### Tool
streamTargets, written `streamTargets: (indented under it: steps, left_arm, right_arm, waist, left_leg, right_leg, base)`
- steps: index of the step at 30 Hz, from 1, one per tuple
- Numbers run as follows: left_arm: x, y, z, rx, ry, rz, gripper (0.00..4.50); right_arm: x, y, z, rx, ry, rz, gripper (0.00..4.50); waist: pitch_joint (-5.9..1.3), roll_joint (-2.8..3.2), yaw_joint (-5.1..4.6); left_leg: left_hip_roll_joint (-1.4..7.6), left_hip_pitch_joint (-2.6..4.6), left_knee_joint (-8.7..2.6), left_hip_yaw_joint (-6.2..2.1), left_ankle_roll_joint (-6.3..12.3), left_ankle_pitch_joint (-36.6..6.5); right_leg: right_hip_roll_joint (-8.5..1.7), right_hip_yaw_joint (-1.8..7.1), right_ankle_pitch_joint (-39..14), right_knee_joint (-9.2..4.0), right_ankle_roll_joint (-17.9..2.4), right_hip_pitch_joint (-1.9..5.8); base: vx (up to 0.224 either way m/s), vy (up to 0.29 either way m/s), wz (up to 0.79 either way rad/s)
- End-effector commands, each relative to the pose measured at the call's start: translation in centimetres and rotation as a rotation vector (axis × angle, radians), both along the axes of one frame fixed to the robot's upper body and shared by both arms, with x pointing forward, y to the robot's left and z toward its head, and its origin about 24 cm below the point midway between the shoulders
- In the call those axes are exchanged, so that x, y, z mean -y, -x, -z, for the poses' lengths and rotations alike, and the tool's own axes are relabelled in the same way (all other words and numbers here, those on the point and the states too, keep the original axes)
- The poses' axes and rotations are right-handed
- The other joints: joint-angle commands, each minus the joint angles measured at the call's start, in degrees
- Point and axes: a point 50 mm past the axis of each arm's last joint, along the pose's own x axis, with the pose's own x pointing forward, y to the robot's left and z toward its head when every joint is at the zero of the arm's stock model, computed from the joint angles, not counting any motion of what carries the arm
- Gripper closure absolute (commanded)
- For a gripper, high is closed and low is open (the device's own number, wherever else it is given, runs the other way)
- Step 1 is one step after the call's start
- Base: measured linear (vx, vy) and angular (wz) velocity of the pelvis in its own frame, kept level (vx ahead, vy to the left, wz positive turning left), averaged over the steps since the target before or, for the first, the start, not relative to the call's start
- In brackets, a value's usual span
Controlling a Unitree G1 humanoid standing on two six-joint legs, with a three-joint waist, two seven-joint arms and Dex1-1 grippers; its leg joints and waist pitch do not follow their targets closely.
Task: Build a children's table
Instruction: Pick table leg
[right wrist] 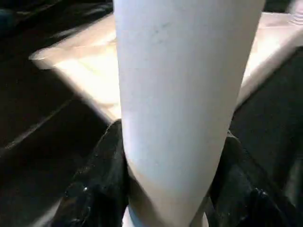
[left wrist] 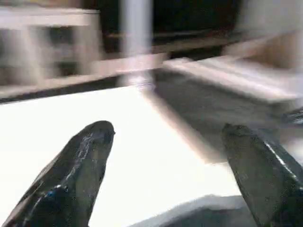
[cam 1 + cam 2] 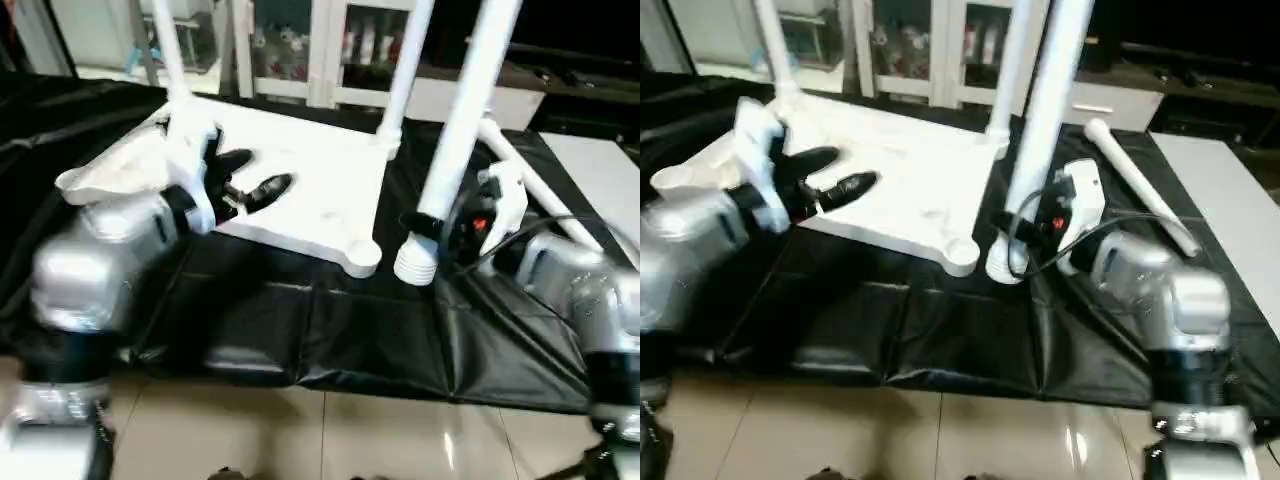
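Black sheeting [image 3: 330,330] on a work table is carrying the upturned tabletop [image 3: 300,190]. Left gripper [image 3: 250,178] is hovering over it, fingers spread; right gripper [image 3: 1025,228] is gripping a leg [image 3: 455,150] upright beside the near corner socket [image 3: 362,255].

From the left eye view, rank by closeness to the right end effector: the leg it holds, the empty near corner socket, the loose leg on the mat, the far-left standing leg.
1. Held leg, in the right end effector.
2. Near corner socket, just to its left.
3. Loose leg, lying behind it to the right; close to 2, hard to separate.
4. Far-left standing leg, across the tabletop.
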Motion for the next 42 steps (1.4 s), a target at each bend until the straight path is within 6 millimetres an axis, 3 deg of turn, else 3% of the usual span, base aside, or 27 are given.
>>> streamTargets:
  steps: [1,5,9,11,16,19,21,23,24,25,26,27,28,29,30,31,32,33,34,35,36,37,38,39,40,41,42]
  left_arm:
    - [0.8,0.0,-0.5,0.054,-0.008,-0.056,0.32]
    - [1.0,0.7,1.3,0.123,-0.026,-0.243,0.32]
    - [1.2,1.9,3.8,0.108,-0.002,-0.347,0.32]
    - [1.2,2.6,5.1,0.096,0.002,-0.381,0.32]
    - [2.1,3.8,6.2,0.124,0.001,-0.363,0.32]
    - [2.7,4.0,6.1,0.135,0.012,-0.366,0.32]
    - [2.8,4.1,6.1,0.137,0.015,-0.366,0.32]
    - [2.9,4.1,6.1,0.144,0.014,-0.371,0.32]
    - [2.8,4.1,6.1,0.153,0.003,-0.377,0.32]
    - [2.8,4.1,6.1,0.157,-0.003,-0.38,0.32]
    - [2.8,4.1,6.1,0.157,-0.003,-0.38,0.32]
    - [2.7,4.0,6.1,0.162,-0.009,-0.381,0.32]
    - [2.7,4.1,6.1,0.163,-0.01,-0.382,0.32]
    - [2.7,4.1,6.1,0.163,-0.011,-0.382,0.32]
    - [2.7,4.1,6.1,0.164,-0.013,-0.383,0.32]
    - [2.6,4.1,6.1,0.167,-0.019,-0.385,0.32]
    - [2.6,4.1,6.1,0.167,-0.019,-0.385,0.32]
    - [2.6,4.1,6.1,0.167,-0.019,-0.385,0.32]
    - [2.6,4.1,6.1,0.167,-0.023,-0.385,0.32]
    - [2.6,4.2,6.1,0.168,-0.028,-0.384,0.32]
    - [2.6,4.2,6.1,0.169,-0.03,-0.384,0.32]
    - [2.6,4.2,6.1,0.169,-0.03,-0.384,0.32]
    - [2.6,4.2,6.1,0.17,-0.031,-0.383,0.32]
    - [2.6,4.3,6.1,0.17,-0.031,-0.381,0.32]
    - [2.6,4.3,6.2,0.17,-0.031,-0.38,0.32]
    - [2.6,4.3,6.2,0.169,-0.033,-0.376,0.32]
    - [2.7,4.3,6.2,0.168,-0.037,-0.373,0.32]
  right_arm:
    - [0.3,-0.1,-1.1,0.102,0.049,0.046,2.64]
    - [-1.1,0.4,-1.1,0.316,0.192,0.2,2.64]
    - [-1.8,1.2,0.4,0.334,0.259,0.264,2.64]
    - [-2.0,1.8,0.8,0.387,0.312,0.281,2.64]
    - [-2.5,3.0,2.1,0.365,0.205,0.265,2.64]
    - [-3.0,3.5,2.7,0.34,0.181,0.239,2.64]
    - [-3.2,3.6,2.9,0.334,0.173,0.234,2.64]
    - [-3.5,3.8,3.1,0.329,0.166,0.222,2.64]
    - [-3.9,3.9,3.2,0.342,0.177,0.198,2.64]
    - [-4.0,3.9,3.3,0.349,0.184,0.189,2.64]
    - [-4.0,3.9,3.3,0.349,0.184,0.189,2.64]
    - [-4.2,4.0,3.4,0.355,0.187,0.178,2.64]
    - [-4.2,4.0,3.4,0.354,0.182,0.176,2.64]
    - [-4.2,4.0,3.4,0.354,0.181,0.174,2.64]
    - [-4.3,4.0,3.4,0.353,0.178,0.17,2.64]
    - [-4.3,4.0,3.4,0.355,0.175,0.162,2.64]
    - [-4.3,4.0,3.4,0.355,0.175,0.162,2.64]
    - [-4.3,4.0,3.4,0.355,0.175,0.162,2.64]
    - [-4.3,4.0,3.4,0.356,0.174,0.158,2.64]
    - [-4.4,4.0,3.4,0.357,0.174,0.155,2.64]
    - [-4.4,4.0,3.4,0.359,0.174,0.153,2.64]
    - [-4.4,4.0,3.4,0.359,0.174,0.153,2.64]
    - [-4.5,4.0,3.5,0.359,0.174,0.151,2.64]
    - [-4.5,4.0,3.5,0.361,0.174,0.15,2.64]
    - [-4.5,4.0,3.5,0.362,0.174,0.15,2.64]
    - [-4.6,4.1,3.5,0.362,0.171,0.149,2.64]
    - [-4.6,4.1,3.5,0.362,0.171,0.149,2.64]
  waist:
    - [-5.26,0.6,-0.15]
    - [-5.15,0.13,-0.39]
    - [-4.79,0.09,-1.16]
    - [-4.66,0.16,-1.43]
    - [-4.57,0.18,-2.27]
    - [-4.0,0.17,-2.91]
    - [-3.81,0.45,-3.39]
    - [-2.6,1.57,-5.25]
    - [-2.16,2.49,-5.21]
    - [-2.03,2.49,-4.87]
    - [-1.8,2.35,-2.67]
    - [-1.84,-0.17,-3.21]
    - [-1.04,-0.92,-2.12]
    - [-2.38,-2.41,-1.85]
    - [-3.86,-1.27,0.96]
    - [-3.59,-1.44,1.01]
    - [-3.58,-0.44,1.04]
    - [-3.81,0.96,0.07]
    - [-4.43,1.8,-0.16]
    - [-5.03,2.33,-1.38]
    - [-4.71,2.3,-2.66]
    - [-4.76,1.77,-3.05]
    - [-4.92,1.29,-2.78]
    - [-5.83,-0.55,-1.23]
    - [-6.06,-1.47,-0.24]
    - [-5.63,0.01,0.9]
    - [-5.65,1.41,1.07]
  left_leg:
    - [0.75,0.6,-4.19,0.37,-1.45,-7.53]
    - [0.43,0.07,-4.26,0.33,-0.97,-7.98]
    - [0.2,0.09,-4.42,0.29,-0.78,-12.3]
    - [0.28,-0.08,-4.46,0.2,-0.73,-13.28]
    - [0.17,0.16,-4.54,-0.13,1.05,-18.09]
    - [0.11,1.96,-4.67,-0.61,0.52,-27.69]
    - [0.16,2.94,-4.65,-0.93,0.77,-31.25]
    - [1.55,5.48,-5.67,-2.16,1.81,-40.59]
    - [4.09,3.85,-9.06,-2.95,1.78,-46.5]
    - [5.78,2.83,-11.43,-2.88,1.69,-49.26]
    - [6.76,2.85,-12.83,-1.6,2.52,-52.51]
    - [5.12,5.79,-8.78,-0.86,3.07,-48.74]
    - [-1.6,7.55,2.98,1.75,1.87,-31.25]
    - [-1.76,3.28,4.67,1.33,3.7,-20.62]
    - [-1.15,-0.92,4.12,-0.93,5.17,-10.33]
    - [-1.11,-0.6,1.89,-1.06,5.77,-8.07]
    - [-0.68,0.26,-0.09,-0.94,5.59,-6.44]
    - [0.05,0.6,-3.33,-1.76,6.09,-5.32]
    - [0.58,1.75,-4.14,-2.26,6.03,-6.06]
    - [2.92,7.17,-5.3,-4.09,8.61,-8.35]
    - [5.08,9.49,-6.1,-6.11,13.35,-10.18]
    - [4.47,9.29,-5.83,-5.6,16.59,-10.59]
    - [3.06,8.11,-4.99,-4.3,17.66,-8.9]
    - [-3.28,0.62,-1.14,-0.93,17.33,-4.57]
    - [-5.0,-2.56,1.79,-0.96,16.7,-5.63]
    - [-1.92,-3.68,3.29,-2.57,12.78,-3.44]
    - [-1.07,-4.76,0.78,-3.11,9.97,1.97]
  right_leg:
    - [-2.53,2.13,-14.97,-3.49,-7.8,3.78]
    - [-2.62,2.14,-15.82,-3.6,-7.06,3.96]
    - [-2.33,1.94,-24.8,-4.92,-3.09,3.44]
    - [-2.25,1.87,-25.41,-5.47,-1.67,3.2]
    - [-1.96,1.43,-29.22,-6.13,-0.02,2.5]
    - [-1.56,0.19,-39.84,-7.37,2.47,2.35]
    - [-1.3,-0.73,-42.64,-8.03,2.69,2.51]
    - [-0.46,-4.37,-42.07,-9.4,1.55,3.81]
    - [-0.3,-4.47,-33.9,-4.47,0.22,7.13]
    - [-0.78,-3.58,-26.42,1.09,-1.06,8.63]
    - [-1.13,-1.99,-18.22,5.97,-2.13,8.68]
    - [-2.53,2.43,-33.33,2.57,-0.77,6.54]
    - [-6.29,2.51,-66.58,-9.82,3.03,1.99]
    - [-7.61,5.38,-69.18,-9.1,3.65,6.14]
    - [-9.41,8.18,-60.61,-7.11,1.17,10.79]
    - [-6.71,7.15,-49.36,-6.04,-2.54,10.28]
    - [-5.69,5.43,-43.91,-5.83,-4.95,10.07]
    - [-2.65,2.64,-30.35,-4.09,-7.41,9.84]
    - [-1.87,1.78,-25.21,-3.37,-7.99,9.8]
    - [-1.23,0.66,-15.71,-1.11,-10.75,6.63]
    - [-1.49,-0.02,-10.54,0.8,-12.57,4.41]
    - [-2.73,0.4,-7.08,0.39,-13.65,4.91]
    - [-3.53,1.18,-4.16,-0.58,-14.79,6.18]
    - [-3.91,4.64,1.32,-2.42,-15.54,14.12]
    - [-5.61,7.18,1.55,-3.8,-14.42,17.15]
    - [-9.05,8.44,0.72,-5.14,-16.79,16.79]
    - [-5.99,4.54,0.95,-4.07,-14.64,16.68]
  base:
    - [0.0,0.0,0.0]
    - [0.0,0.0,0.0]
    - [0.0,0.0,0.0]
    - [0.0,0.0,0.0]
    - [0.0,0.0,0.0]
    - [0.0,0.0,0.0]
    - [0.0,0.0,0.0]
    - [0.0,0.0,0.0]
    - [0.0,0.0,0.0]
    - [0.0,0.0,0.0]
    - [0.014,-0.092,-0.04]
    - [0.014,-0.092,-0.04]
    - [0.114,-0.107,-0.06]
    - [0.161,-0.052,-0.17]
    - [0.161,-0.052,-0.17]
    - [0.122,-0.053,0.02]
    - [0.08,-0.031,0.12]
    - [0.08,-0.031,0.12]
    - [0.13,0.001,0.06]
    - [0.153,-0.005,0.15]
    - [0.153,-0.005,0.15]
    - [0.146,0.003,0.12]
    - [0.138,0.013,0.04]
    - [0.138,0.013,0.04]
    - [0.144,0.027,0.12]
    - [0.139,0.033,0.04]
    - [0.139,0.033,0.04]
